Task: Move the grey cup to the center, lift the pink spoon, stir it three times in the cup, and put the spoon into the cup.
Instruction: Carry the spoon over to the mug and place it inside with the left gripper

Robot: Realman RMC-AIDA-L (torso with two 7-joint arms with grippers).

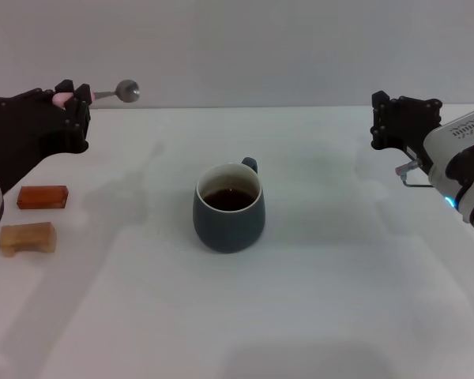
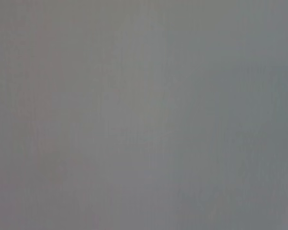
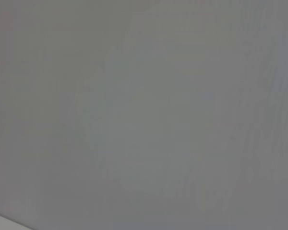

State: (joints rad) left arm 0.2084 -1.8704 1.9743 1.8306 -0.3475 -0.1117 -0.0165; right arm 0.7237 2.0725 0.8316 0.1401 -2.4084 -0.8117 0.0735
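The grey cup [image 1: 229, 207], dark blue-grey with a white inside and dark liquid, stands at the middle of the white table [image 1: 324, 300], its small handle turned to the far side. My left gripper [image 1: 73, 101] is raised at the far left and is shut on the pink spoon [image 1: 110, 94]. The spoon's pale pink handle sits between the fingers and its grey metal bowl points right, well above and to the left of the cup. My right gripper [image 1: 395, 118] hangs at the far right, away from the cup. Both wrist views show only blank grey.
Two wooden blocks lie on the table at the left: a reddish-brown one [image 1: 42, 197] and a paler tan one [image 1: 28, 238] in front of it, both below my left arm.
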